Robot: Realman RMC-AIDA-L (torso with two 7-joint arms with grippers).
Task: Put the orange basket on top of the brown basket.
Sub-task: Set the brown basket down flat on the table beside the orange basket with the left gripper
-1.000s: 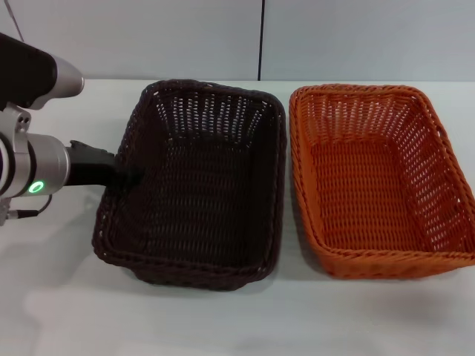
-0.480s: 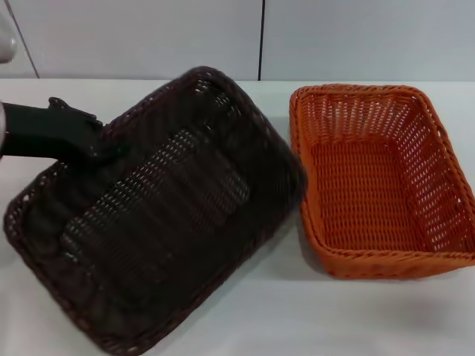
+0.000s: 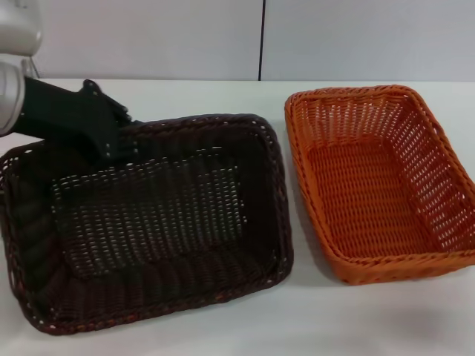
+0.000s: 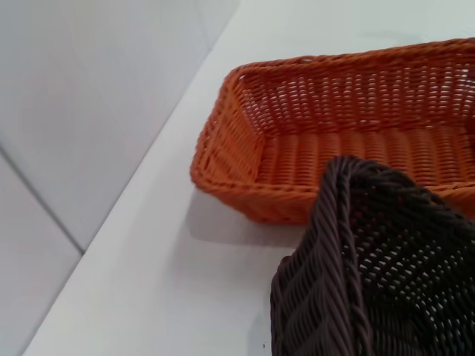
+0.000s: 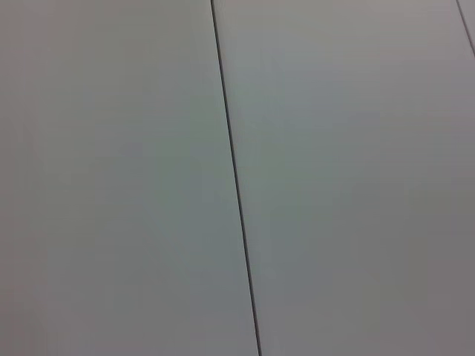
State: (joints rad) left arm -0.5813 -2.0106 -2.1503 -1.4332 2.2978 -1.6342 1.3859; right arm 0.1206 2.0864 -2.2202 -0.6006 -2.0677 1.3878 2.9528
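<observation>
The brown basket (image 3: 148, 222) is at the left in the head view, close to the camera and turned askew. My left gripper (image 3: 122, 148) is shut on its far rim and holds it. The basket's far right corner also shows in the left wrist view (image 4: 371, 259). The orange basket (image 3: 378, 185) stands open side up on the white table at the right, just beside the brown basket and apart from it. It also shows in the left wrist view (image 4: 334, 126), beyond the brown rim. My right gripper is out of view.
The white table (image 3: 334, 326) ends at a grey panelled wall (image 3: 334, 37) behind both baskets. The right wrist view shows only that wall (image 5: 237, 178).
My left gripper took the brown basket by its rim, lifted it, and swung it left and toward the camera, turning it. The orange basket has shifted slightly.
</observation>
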